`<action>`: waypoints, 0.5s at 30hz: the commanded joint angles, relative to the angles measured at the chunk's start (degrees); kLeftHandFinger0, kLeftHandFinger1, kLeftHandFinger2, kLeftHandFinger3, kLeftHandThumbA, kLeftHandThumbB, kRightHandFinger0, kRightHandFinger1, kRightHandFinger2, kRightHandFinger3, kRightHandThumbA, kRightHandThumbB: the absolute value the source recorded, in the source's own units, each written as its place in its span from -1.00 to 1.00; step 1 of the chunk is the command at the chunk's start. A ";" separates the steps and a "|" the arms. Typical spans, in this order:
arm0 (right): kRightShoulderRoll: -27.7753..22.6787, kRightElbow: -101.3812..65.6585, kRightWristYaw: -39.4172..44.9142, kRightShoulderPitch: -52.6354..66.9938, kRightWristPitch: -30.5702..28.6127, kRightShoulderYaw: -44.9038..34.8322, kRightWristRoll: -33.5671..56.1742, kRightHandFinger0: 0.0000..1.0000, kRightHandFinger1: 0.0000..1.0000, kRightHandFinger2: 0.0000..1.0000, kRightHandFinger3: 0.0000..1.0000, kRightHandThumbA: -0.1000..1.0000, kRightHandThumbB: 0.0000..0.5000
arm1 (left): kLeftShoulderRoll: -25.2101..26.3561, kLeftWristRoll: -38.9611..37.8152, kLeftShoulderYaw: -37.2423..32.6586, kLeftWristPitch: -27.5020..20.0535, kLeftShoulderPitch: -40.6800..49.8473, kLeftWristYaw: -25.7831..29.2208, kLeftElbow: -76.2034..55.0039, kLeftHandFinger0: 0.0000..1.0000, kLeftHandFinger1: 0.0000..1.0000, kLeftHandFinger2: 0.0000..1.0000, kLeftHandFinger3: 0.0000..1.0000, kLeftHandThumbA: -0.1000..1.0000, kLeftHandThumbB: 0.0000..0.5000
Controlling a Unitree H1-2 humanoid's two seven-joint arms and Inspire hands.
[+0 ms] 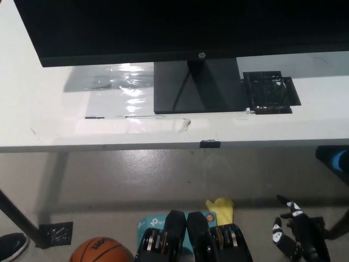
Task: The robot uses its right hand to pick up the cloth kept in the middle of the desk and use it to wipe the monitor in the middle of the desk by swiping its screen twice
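Our right hand [294, 234] hangs low, near right, fingers spread, empty; cloth [220, 207] lies on the floor to its left; monitor [163, 27] far above.

The black right hand [297, 237] sat low at about five o'clock in the head view, below the desk edge. Its fingers [288, 208] were spread apart, pointing toward eleven o'clock, holding nothing. The white left hand was out of view.
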 commanded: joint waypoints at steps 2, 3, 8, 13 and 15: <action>2.63 2.97 -5.89 -0.32 -14.65 -5.66 14.55 0.22 0.52 0.87 0.79 -0.50 -0.19 | 0.39 -0.53 0.71 -1.93 0.10 1.02 0.04 0.36 0.10 -1.00 -1.00 0.03 1.00; 2.84 3.77 -5.52 -0.50 -14.96 -6.02 15.26 0.14 0.51 0.86 0.79 -0.50 -0.19 | 0.27 -0.62 0.82 -1.99 0.13 1.17 0.10 0.36 0.10 -1.00 -1.00 0.03 1.00; 4.36 3.78 -2.87 -1.19 -11.53 -8.11 18.87 -0.40 0.27 0.79 0.74 -0.60 -0.15 | 0.16 -1.19 1.06 -0.44 -0.11 0.46 -0.41 0.32 0.09 -1.00 -1.00 0.00 1.00; 4.47 5.52 -2.10 -2.77 -11.49 -8.73 20.47 -0.50 0.03 0.63 0.68 -0.65 -0.13 | 0.17 -0.89 1.01 -0.45 -0.68 0.67 -0.32 0.35 0.10 -1.00 -1.00 0.00 1.00; 4.15 4.96 -1.59 -2.80 -10.20 -8.07 19.93 -0.41 0.06 0.64 0.68 -0.59 -0.14 | 0.21 -0.63 1.11 -0.14 -0.50 0.91 -0.91 0.35 0.11 -1.00 -1.00 0.01 1.00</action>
